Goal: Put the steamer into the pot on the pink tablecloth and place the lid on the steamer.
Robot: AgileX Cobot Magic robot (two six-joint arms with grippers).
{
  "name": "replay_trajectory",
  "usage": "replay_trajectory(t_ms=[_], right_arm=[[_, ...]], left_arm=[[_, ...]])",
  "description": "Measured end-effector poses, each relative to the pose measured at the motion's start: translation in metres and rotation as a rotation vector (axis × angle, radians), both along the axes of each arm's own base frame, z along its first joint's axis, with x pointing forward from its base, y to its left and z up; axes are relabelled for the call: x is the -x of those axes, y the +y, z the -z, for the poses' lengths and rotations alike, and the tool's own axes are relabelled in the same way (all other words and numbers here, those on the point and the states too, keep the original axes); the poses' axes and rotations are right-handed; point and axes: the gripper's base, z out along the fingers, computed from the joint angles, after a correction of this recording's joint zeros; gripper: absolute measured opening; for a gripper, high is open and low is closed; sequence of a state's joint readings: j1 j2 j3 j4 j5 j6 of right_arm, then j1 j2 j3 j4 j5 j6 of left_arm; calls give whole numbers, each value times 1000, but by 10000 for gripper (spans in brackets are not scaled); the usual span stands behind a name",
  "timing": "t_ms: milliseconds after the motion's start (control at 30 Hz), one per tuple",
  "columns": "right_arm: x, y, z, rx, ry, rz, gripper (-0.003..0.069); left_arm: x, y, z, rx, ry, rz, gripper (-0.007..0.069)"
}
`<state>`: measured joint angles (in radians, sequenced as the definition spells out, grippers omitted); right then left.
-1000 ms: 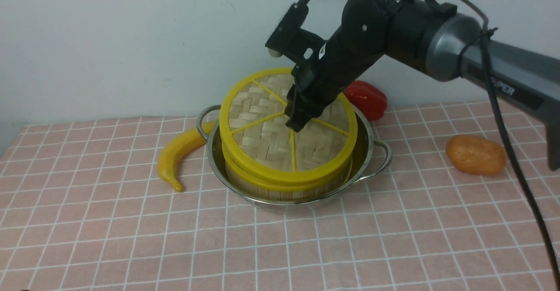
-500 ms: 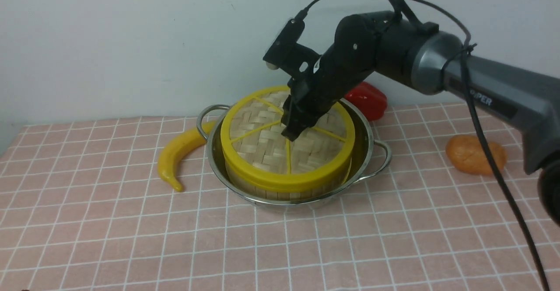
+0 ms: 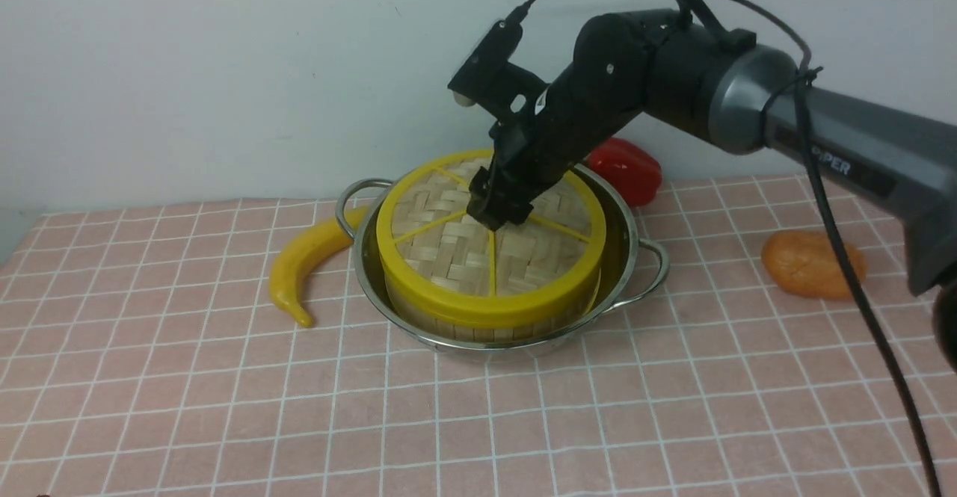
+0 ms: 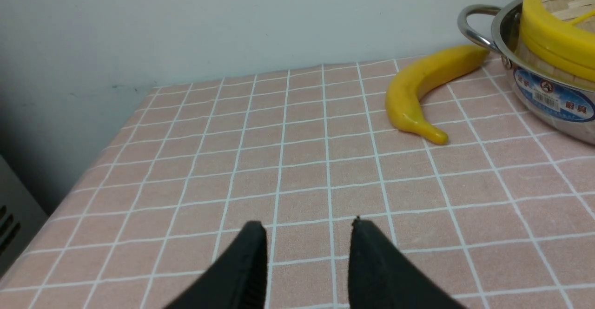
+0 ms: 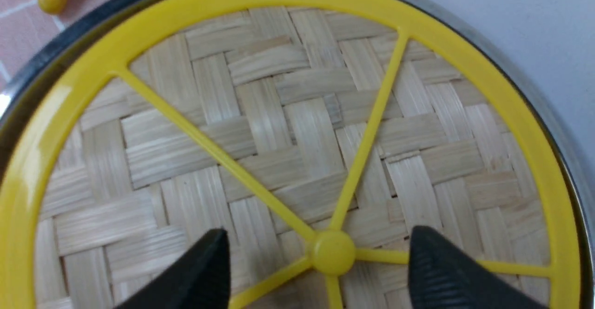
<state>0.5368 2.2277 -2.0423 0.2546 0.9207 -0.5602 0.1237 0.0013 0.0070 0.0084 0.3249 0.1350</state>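
The lid [image 3: 490, 247] lies flat on the steamer [image 3: 486, 321], which sits in the pot [image 3: 624, 258] on the pink tablecloth [image 3: 224, 407], banana [image 3: 303, 265] at the pot's nine o'clock. The right gripper [image 3: 497, 213] is spread wide over the hub, gripping nothing; this looks like the release, so next lift straight clear. A second ago the lid hung tilted in its grip. The left gripper [image 4: 307, 227] idles part-open, empty.

the banana [image 3: 306, 261] lies against the pot [image 3: 632, 247] on its left; the orange lump [image 3: 813, 264] sits well apart on the right.
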Motion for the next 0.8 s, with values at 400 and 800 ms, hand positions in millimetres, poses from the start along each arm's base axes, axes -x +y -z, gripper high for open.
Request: replay_trajectory(t_ms=[400, 800], right_arm=[[67, -39, -166, -258, -183, 105, 265], [130, -62, -246, -595, -106, 165, -15]], left_arm=[[0, 0, 0, 0, 0, 0, 243], [0, 0, 0, 0, 0, 0, 243]])
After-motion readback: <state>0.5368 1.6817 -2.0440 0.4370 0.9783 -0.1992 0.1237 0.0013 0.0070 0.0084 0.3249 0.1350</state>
